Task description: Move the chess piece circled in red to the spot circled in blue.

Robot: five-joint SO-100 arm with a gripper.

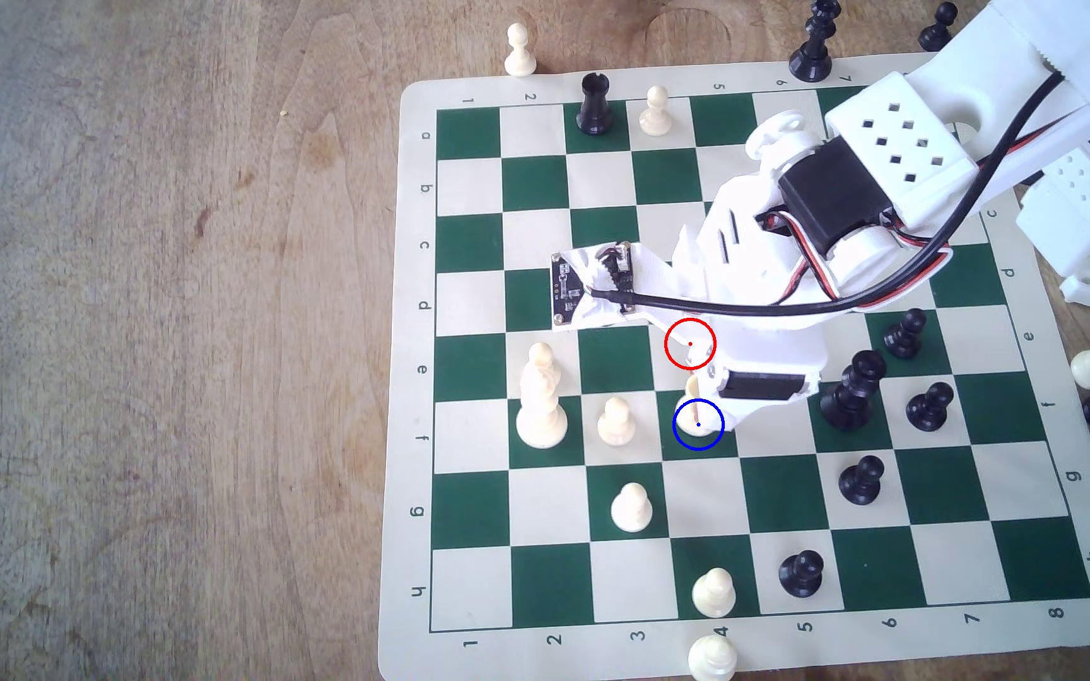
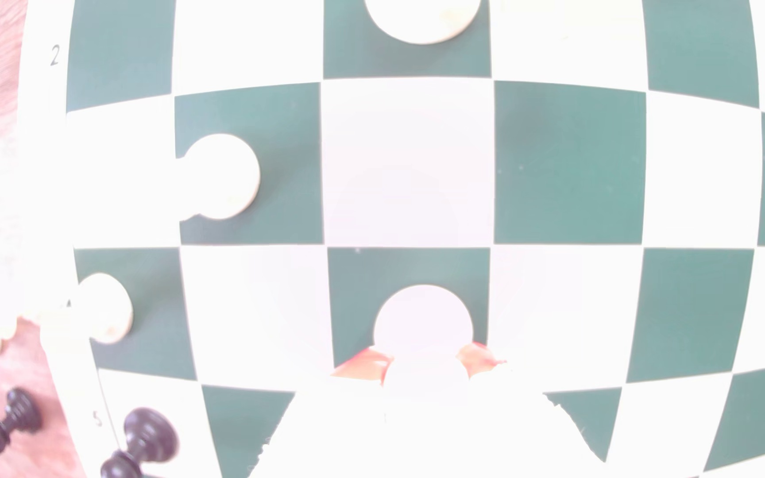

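Placing step. Fingers point(image 1: 703, 409) closed around pawn point(image 1: 691, 403), base over blue-ringed square point(image 1: 713, 442), looks seated or nearly. Next: open fingers, lift straight; cream pawn point(image 1: 616, 422) stands beside.

Exterior overhead, far; wrist close, facing down; both share chessboard point(image 1: 758, 497).
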